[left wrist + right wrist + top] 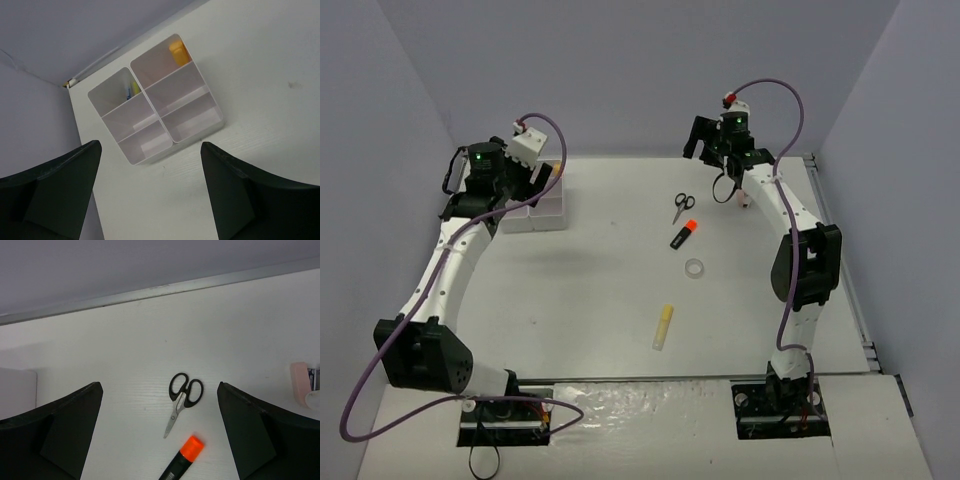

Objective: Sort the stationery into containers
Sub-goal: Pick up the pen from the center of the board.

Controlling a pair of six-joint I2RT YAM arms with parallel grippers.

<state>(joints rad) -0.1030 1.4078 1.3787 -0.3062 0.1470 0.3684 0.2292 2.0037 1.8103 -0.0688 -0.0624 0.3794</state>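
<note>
The white six-compartment tray stands at the far left, partly hidden under my left arm. In the left wrist view the tray holds an orange-yellow item in one far compartment and a yellow and blue item in the other. My left gripper hangs open above the table just in front of it. Black-handled scissors, an orange-black marker, a clear tape ring and a yellow stick lie on the table. My right gripper is open above the scissors, holding nothing.
A pink piece lies at the right edge of the right wrist view, beside a white object cut off by the frame. Purple walls close the table at the back and both sides. A metal rail runs along the far edge.
</note>
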